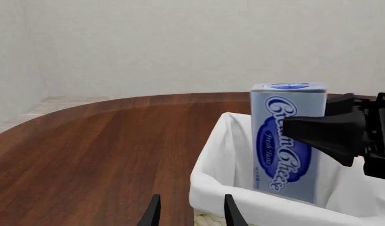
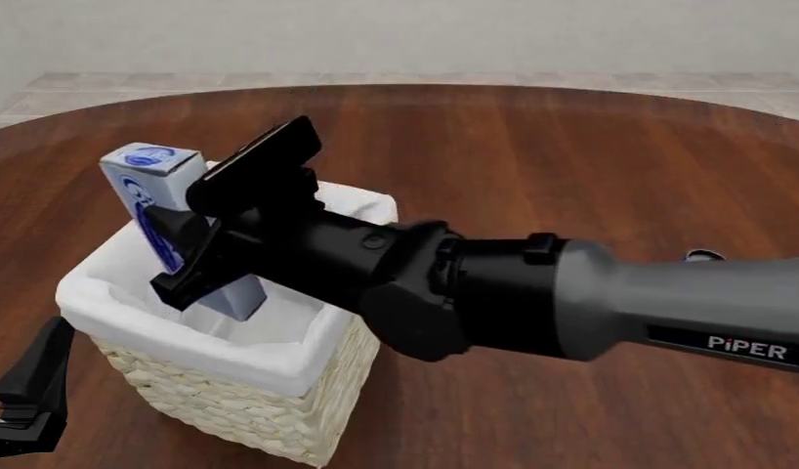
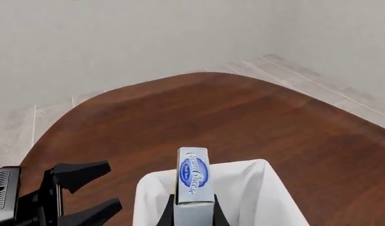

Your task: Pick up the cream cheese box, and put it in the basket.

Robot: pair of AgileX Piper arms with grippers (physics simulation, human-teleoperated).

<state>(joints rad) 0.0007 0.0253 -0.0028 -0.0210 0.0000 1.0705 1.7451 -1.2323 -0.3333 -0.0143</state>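
The cream cheese box (image 2: 142,181) stands upright, its lower end down inside the basket (image 2: 231,405), which has a white liner (image 1: 220,165). My right gripper (image 2: 178,259) is shut on the box, one finger (image 1: 321,134) across its blue logo face. In the right wrist view the box (image 3: 194,174) rises between the jaws over the liner (image 3: 268,197). My left gripper (image 1: 192,214) is open and empty, just outside the basket's near left corner; it also shows in the front view (image 2: 28,391) and the right wrist view (image 3: 79,188).
The round dark wood table (image 2: 530,147) spreads to the far side and right of the basket. Pale floor tiles (image 3: 48,117) lie past its edge. A small pale object (image 2: 703,256) peeks out behind the right arm (image 2: 609,303).
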